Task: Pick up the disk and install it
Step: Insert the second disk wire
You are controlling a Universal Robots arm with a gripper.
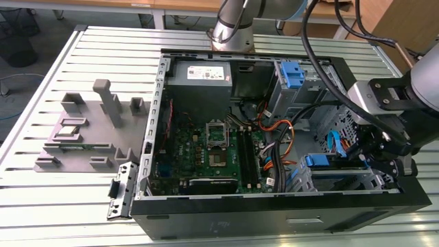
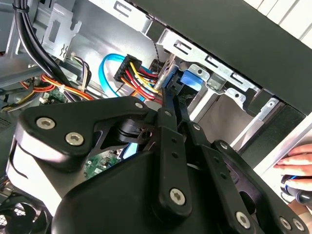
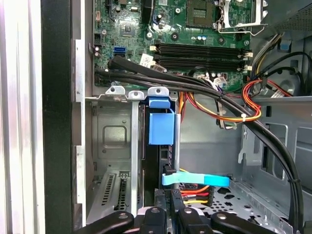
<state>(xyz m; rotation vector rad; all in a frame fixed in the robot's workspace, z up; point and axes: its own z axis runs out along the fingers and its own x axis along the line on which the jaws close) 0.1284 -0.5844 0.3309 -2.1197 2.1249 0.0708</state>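
- The gripper [image 1: 384,154] hangs inside the open computer case [image 1: 226,216], at the drive cage [image 1: 343,177] in the case's front corner; its black linkage shows in both wrist views
- Jaws drawn close together on the rear edge of the disk [image 3: 160,146]; the disk stands on edge in a slot of the drive cage, its blue plastic rail [image 3: 161,127] facing outward
- A flat blue cable [image 3: 195,180] and a bundle of red, yellow and orange wires [image 2: 139,78] lie just beside the fingers [image 2: 168,112]
- The motherboard [image 1: 205,149] lies beside the drive cage, deeper in the case
- A person's hand [image 2: 298,168] rests outside the case wall, near the cage
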